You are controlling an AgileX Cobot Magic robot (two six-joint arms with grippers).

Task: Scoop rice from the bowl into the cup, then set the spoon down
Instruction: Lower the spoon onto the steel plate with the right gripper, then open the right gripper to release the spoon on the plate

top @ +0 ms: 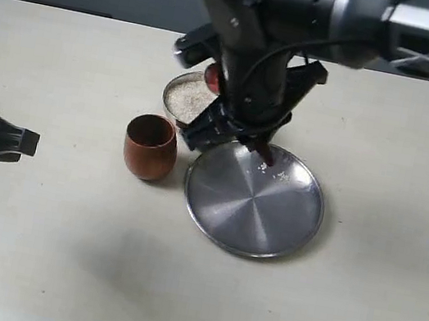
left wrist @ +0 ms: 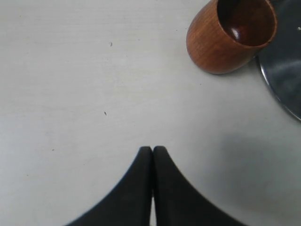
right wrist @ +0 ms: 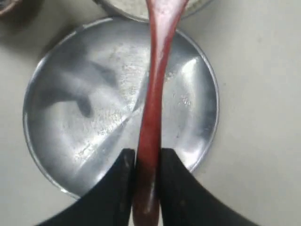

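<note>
My right gripper (right wrist: 146,153) is shut on the handle of the dark red wooden spoon (right wrist: 155,84). The handle runs across the steel plate (right wrist: 84,117) toward the bowl (right wrist: 200,4), and its scoop end is cut off at the edge of that view. In the exterior view the steel bowl (top: 170,96) holds white rice (top: 185,99), with a red piece of the spoon (top: 211,77) at its far rim. The right arm covers most of the spoon. The reddish-brown wooden cup (top: 150,147) stands upright left of the plate, beside the bowl. My left gripper (left wrist: 153,149) is shut, holds nothing, and stays off to the cup's left.
The wide flat steel plate (top: 252,209) lies right of the cup, with a few stray grains (top: 282,175) on it. My left gripper (top: 26,141) hovers near the table's left edge. Bare cream tabletop (top: 57,249) lies in front and to the right.
</note>
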